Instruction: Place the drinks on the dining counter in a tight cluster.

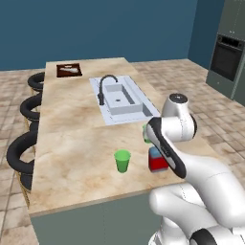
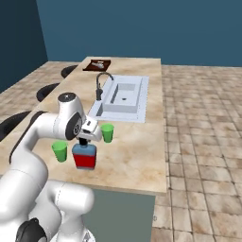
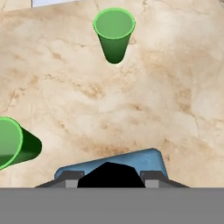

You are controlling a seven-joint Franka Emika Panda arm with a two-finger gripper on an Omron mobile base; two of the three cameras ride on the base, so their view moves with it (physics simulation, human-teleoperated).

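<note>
Down on the dining counter (image 2: 137, 160), the gripper (image 2: 84, 140) sat clamped narrow on the black cap of the blue bottle (image 2: 84, 158), which stood upright on the marble near the counter's front edge. In the right base view, one green cup (image 2: 60, 151) stood just beside the bottle at its 9 o'clock, and a second green cup (image 2: 108, 133) stood near it at about 1 o'clock. Beyond them, at 12 o'clock, lay the sink (image 2: 124, 99) with its black faucet (image 2: 100, 85). At the far end of the counter rested a dark tray (image 2: 97, 64). Black stools (image 1: 21, 155) lined the counter's left side.
</note>
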